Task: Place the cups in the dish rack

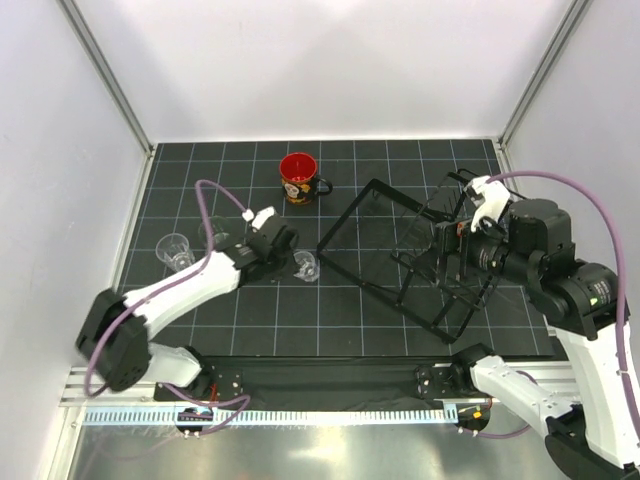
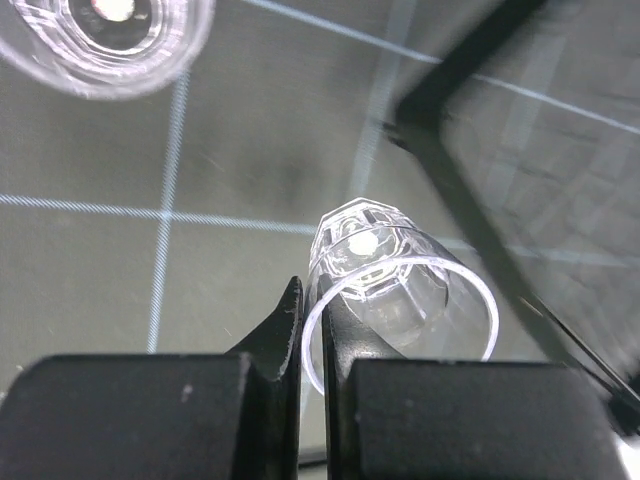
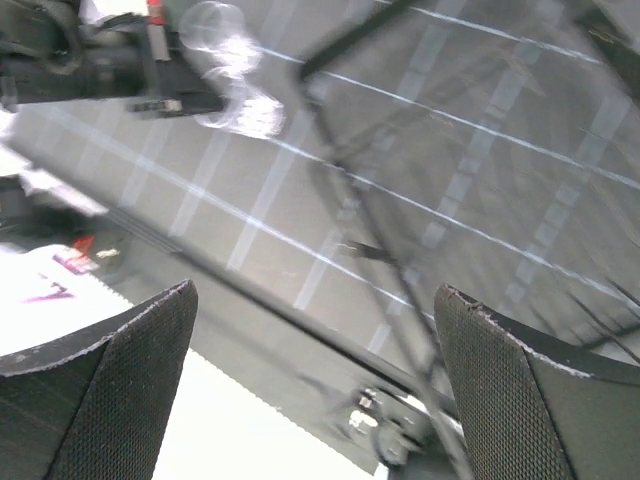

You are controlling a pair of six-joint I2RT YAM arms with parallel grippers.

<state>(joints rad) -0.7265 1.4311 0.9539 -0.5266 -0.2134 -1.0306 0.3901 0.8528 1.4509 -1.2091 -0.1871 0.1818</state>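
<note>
My left gripper (image 1: 287, 247) is shut on the rim of a clear tumbler (image 1: 305, 265), one finger inside and one outside. In the left wrist view the gripper (image 2: 312, 300) pinches the tumbler (image 2: 400, 290), which tilts base-away over the mat, just left of a rack bar (image 2: 470, 200). The black wire dish rack (image 1: 400, 245) stands tilted at centre-right. My right gripper (image 1: 442, 247) is open and empty at the rack's right part; its wrist view shows the gripper (image 3: 315, 290) over rack bars (image 3: 350, 200). The red-inside mug (image 1: 298, 178) stands upright behind the rack's left corner.
Another clear tumbler (image 1: 175, 250) stands at the left of the mat, and one more (image 1: 214, 234) stands beside my left arm's cable. A tumbler (image 2: 110, 35) also shows top left in the left wrist view. White walls enclose the black gridded mat (image 1: 250, 320).
</note>
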